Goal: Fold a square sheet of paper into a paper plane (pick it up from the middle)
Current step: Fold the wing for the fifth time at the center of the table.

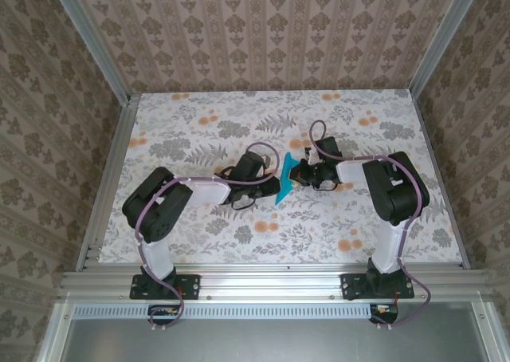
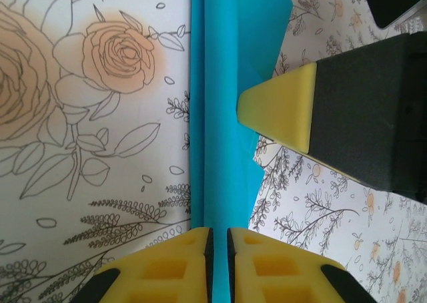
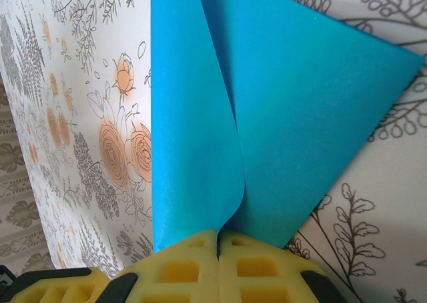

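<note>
Step in hand: judged mid-fold. The thin, bright cyan-blue paper sheet [image 2: 223,83] is already doubled into a narrower creased shape and is gripped only by the right pincer, apparently to set a long crease. It is not yet a pointed dart.
Sheet position: between the two arms, near the middle of the white floral-printed tabletop [image 1: 199,115]. Whether it rests on the surface or hangs just above it cannot be told.
Left pincer [image 2: 219,241]: partly open over the sheet's near end, with the paper running into the slit between its yellow pads.
Right pincer [image 3: 219,241]: clenched on the sheet where two layers converge.
Next move: probably both pincers will open. The release should be gentle, since thin paper springs open or tears.
Material: the paper is matte, smooth and unmarked, and the pads are yellow foam moulded with square recesses.
Shapes: in the left wrist view the sheet is a tall strip with a straight centre fold. In the right wrist view one flap curls and the other forms a broad triangle.
Tabletop texture: flat, with line-drawn leaves and orange roses.
</note>
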Robot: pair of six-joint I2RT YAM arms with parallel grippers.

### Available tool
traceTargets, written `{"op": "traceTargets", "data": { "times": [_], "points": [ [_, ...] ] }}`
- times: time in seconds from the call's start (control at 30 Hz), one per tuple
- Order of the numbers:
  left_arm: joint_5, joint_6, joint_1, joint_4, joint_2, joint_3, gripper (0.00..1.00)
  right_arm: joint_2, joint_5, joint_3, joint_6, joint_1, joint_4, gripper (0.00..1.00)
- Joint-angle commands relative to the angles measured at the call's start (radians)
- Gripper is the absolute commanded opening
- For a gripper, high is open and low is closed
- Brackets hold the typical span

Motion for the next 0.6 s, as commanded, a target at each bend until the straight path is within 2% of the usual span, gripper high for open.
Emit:
{"op": "traceTargets", "data": {
  "times": [0.0, 0.37, 0.57],
  "points": [
    [0.03, -0.015, 0.005, 0.023, 0.039, 0.002, 0.16, 0.054, 0.051, -0.013, -0.004, -0.003, -0.059, 0.06],
    [0.063, -0.007, 0.003, 0.037, 0.059, 0.011, 0.19, 0.062, 0.051, -0.011, -0.001, -0.003, -0.06, 0.07],
    [0.063, 0.009, -0.002, 0.012, 0.065, 0.026, 0.19, 0.062, 0.05, -0.014, 0.001, -0.003, -0.058, 0.17]
  ]
}}
